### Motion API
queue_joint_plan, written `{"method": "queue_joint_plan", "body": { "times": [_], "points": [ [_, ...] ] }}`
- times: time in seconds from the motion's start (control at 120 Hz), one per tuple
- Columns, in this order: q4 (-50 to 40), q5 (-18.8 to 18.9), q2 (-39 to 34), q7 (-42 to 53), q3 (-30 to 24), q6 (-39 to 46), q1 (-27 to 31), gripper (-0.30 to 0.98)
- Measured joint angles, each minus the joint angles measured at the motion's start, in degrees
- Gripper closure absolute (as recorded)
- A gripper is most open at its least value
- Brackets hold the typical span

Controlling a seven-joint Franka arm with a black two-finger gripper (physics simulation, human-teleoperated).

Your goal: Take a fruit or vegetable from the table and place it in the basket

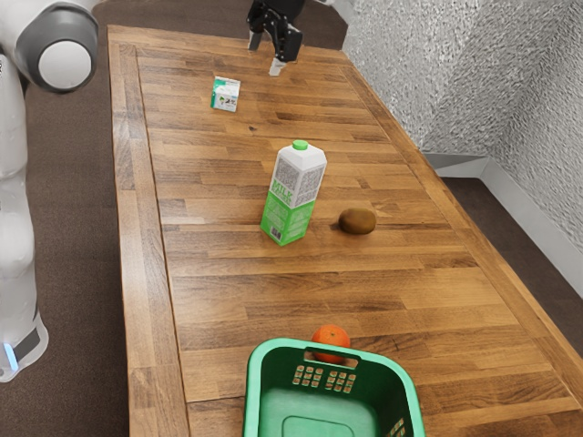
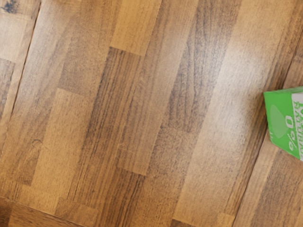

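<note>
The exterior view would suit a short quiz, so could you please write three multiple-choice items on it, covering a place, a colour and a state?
1. Where is the kiwi?
A) On the floor
B) On the table, near the milk carton
C) On top of the carton

2. What colour is the basket?
A) Red
B) White
C) Green

3. How is the milk carton placed?
A) Upright
B) On its side
C) Upside down

1: B, it rests on the wood beside the carton.
2: C, its rim and walls are green.
3: A, its green cap is on top.

Pale, seemingly soft glare on tabletop (image 2: pixel 239 66)
</note>
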Motion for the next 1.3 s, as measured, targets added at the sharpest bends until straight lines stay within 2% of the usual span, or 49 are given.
{"method": "queue_joint_plan", "body": {
  "times": [0.15, 0.208, 0.292, 0.383, 0.5, 0.592, 0.633, 0.808, 0.95, 1.092, 1.3],
  "points": [
    [-0.02, -0.76, 0.06, 0.87, 0.85, 5.01, 5.05, 0.02],
    [0.26, -3.37, 0.06, 1.12, 1.67, 5.99, 5.08, 0.02],
    [12.96, -1.06, -1.17, 1.48, -1.05, 5.61, 6.79, 0.02],
    [17.22, 0.48, -0.64, 2.39, -4.93, 5.25, 8.66, 0.02],
    [17.02, 0.80, 2.61, 4.10, -6.95, 4.95, 4.18, 0.02],
    [17.06, 0.06, 7.37, 5.26, -8.15, 6.41, -9.43, 0.02],
    [17.31, -0.10, 9.36, 5.73, -8.25, 7.97, -12.26, 0.02],
    [17.55, -0.64, 19.64, 7.42, -8.36, 17.23, -10.54, 0.02],
    [17.51, -0.81, 26.21, 8.48, -8.26, 21.55, -10.31, 0.02],
    [15.94, -2.95, 29.32, 9.50, -8.38, 22.67, -8.60, 0.02],
    [12.28, -4.92, 30.39, 10.80, -10.56, 22.51, -9.33, 0.02]
  ]
}}
